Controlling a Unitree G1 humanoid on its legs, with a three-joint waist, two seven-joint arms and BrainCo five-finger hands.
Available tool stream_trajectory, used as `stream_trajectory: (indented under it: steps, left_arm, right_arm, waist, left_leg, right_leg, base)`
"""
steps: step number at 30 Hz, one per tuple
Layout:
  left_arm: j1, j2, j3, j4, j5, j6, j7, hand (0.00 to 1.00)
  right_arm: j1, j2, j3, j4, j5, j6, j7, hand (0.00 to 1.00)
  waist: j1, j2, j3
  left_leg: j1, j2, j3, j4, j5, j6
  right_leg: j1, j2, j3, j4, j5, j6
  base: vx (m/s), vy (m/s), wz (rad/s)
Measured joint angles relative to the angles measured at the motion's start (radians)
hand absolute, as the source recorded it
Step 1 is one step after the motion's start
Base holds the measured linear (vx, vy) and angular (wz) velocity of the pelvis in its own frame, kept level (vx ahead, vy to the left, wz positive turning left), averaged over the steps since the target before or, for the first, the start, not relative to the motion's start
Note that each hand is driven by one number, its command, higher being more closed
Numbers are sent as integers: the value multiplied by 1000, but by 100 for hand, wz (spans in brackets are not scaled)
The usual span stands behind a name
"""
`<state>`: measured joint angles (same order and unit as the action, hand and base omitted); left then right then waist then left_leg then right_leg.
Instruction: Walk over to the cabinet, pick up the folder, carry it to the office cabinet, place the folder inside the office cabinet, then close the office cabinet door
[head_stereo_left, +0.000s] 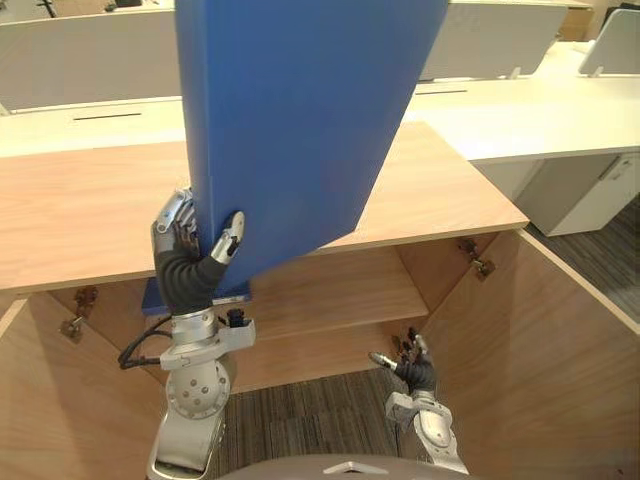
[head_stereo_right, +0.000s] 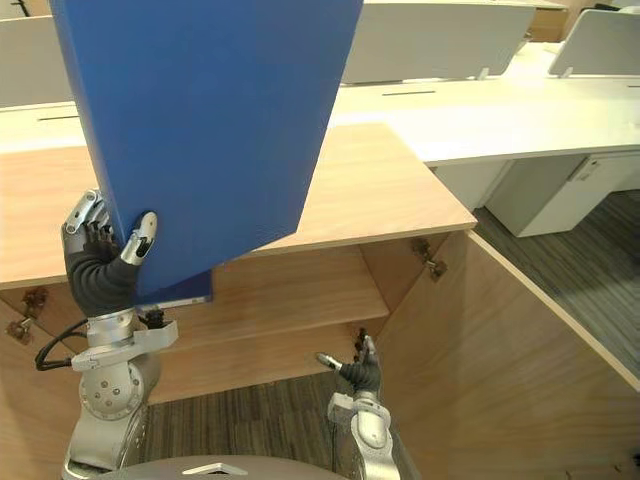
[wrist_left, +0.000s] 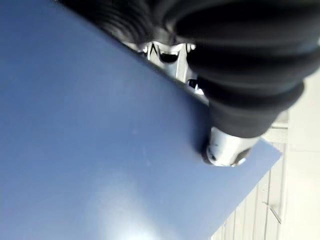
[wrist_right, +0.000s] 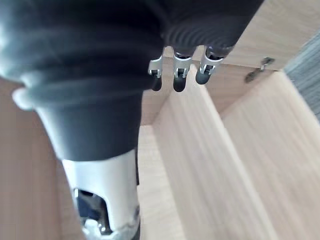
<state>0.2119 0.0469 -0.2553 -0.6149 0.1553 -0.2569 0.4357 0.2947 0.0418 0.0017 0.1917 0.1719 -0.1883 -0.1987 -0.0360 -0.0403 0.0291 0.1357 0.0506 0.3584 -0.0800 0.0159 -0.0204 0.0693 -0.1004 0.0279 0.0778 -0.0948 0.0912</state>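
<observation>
The folder (head_stereo_left: 300, 110) is in the left hand (head_stereo_left: 188, 262), pinched at its lower corner: the thumb lies curled on the near face and the fingers (head_stereo_left: 170, 215) wrap round behind the edge. From there the broad blue slab rises well above the fingers, tilted, in front of the office cabinet's (head_stereo_left: 90, 200) top. It looks like a stiff, flat board cover with straight edges and a smooth matte plastic skin, which in the left wrist view carries a soft sheen. It shows no bend or sag. It is probably light, but it is wide and is held by one corner, so it is likely to lever against the grip, and the smooth face may slide under the thumb. A hold nearer the middle of the spine or the lower edge would be steadier. Below the fingers a strip of blue shows on the shelf (head_stereo_left: 330, 285); I cannot tell whether it belongs to the same folder. The cabinet is pale wood-grain laminate, square-edged, with both its doors (head_stereo_left: 570, 340) swung open on metal hinges. A white counter (head_stereo_left: 520, 110) lies beyond the cabinet, and ribbed grey carpet (head_stereo_left: 300, 410) lies below. The right hand (head_stereo_left: 412, 368) hangs low before the opening, fingers loosely straight and holding nothing.
</observation>
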Motion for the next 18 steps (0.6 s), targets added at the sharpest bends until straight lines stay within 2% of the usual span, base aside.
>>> stream_trajectory:
  steps: [7,13,18]
  left_arm:
    - [95,-31,21,3,-36,0,-5,100]
    - [118,-55,30,10,-54,0,-9,100]
    - [121,-56,30,54,-61,0,-26,100]
  right_arm:
    - [88,22,-16,-340,39,-63,-32,0]
    - [126,34,-21,-521,78,-114,-53,0]
    - [122,32,-20,-625,77,-137,-65,0]
  waist:
    - [-9,-7,6]
    - [-12,-5,5]
    - [-14,6,-2]
  left_leg:
    - [7,0,27,0,-19,-1]
    - [10,0,37,0,-29,-3]
    - [4,0,42,0,-32,-1]
  right_leg:
    - [-2,0,19,-8,4,5]
    - [-4,0,23,-7,7,10]
    - [-16,1,25,-6,20,21]
  base:
    - [28,-2,-11]
    - [3,-11,-3]
    - [-18,-16,-4]
